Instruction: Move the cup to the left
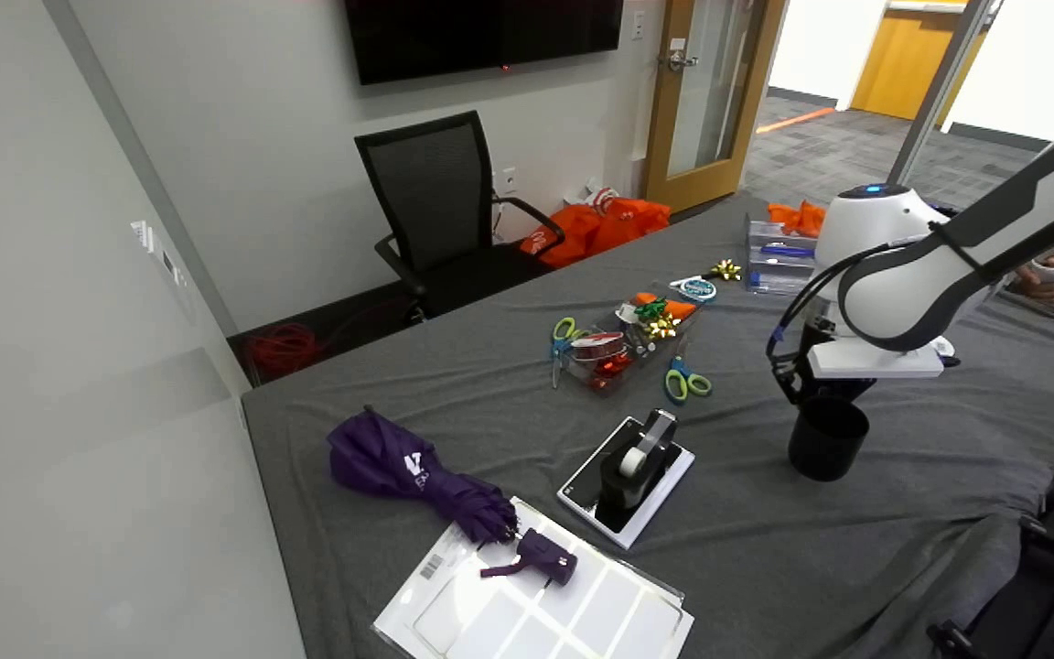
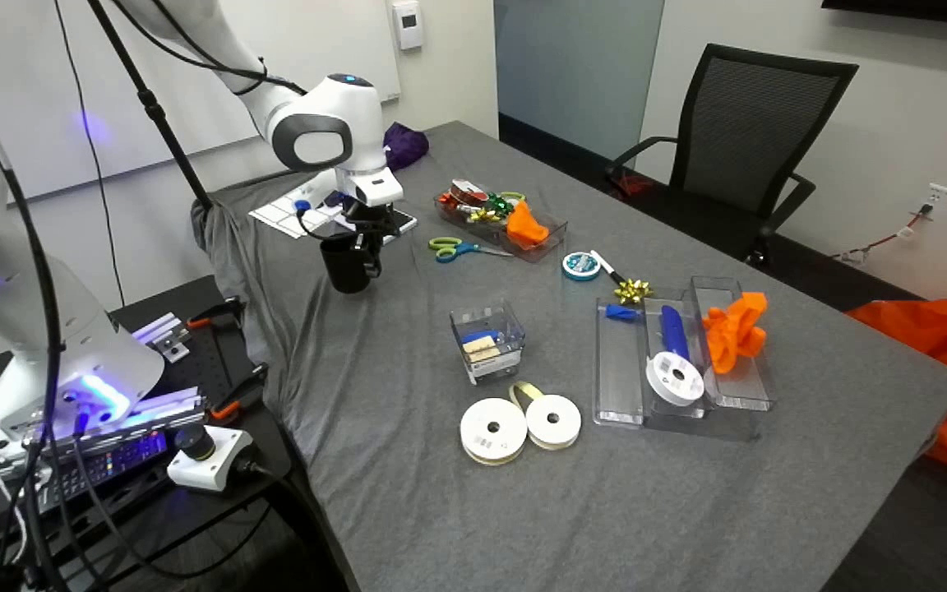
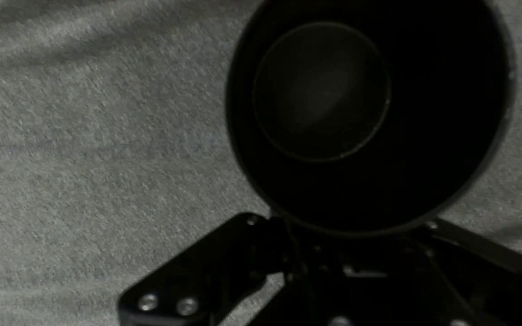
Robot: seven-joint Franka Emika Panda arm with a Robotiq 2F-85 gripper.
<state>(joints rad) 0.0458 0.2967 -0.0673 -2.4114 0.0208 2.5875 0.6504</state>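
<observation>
The cup is on or just above the grey cloth, right at my gripper; black against black, I can't tell whether the fingers hold it. I want it set down here and the fingers open, clear of the tape dispenser. The purple umbrella shows a white V-like mark; smaller letters are unreadable.

Scissors between tray and cup
</observation>
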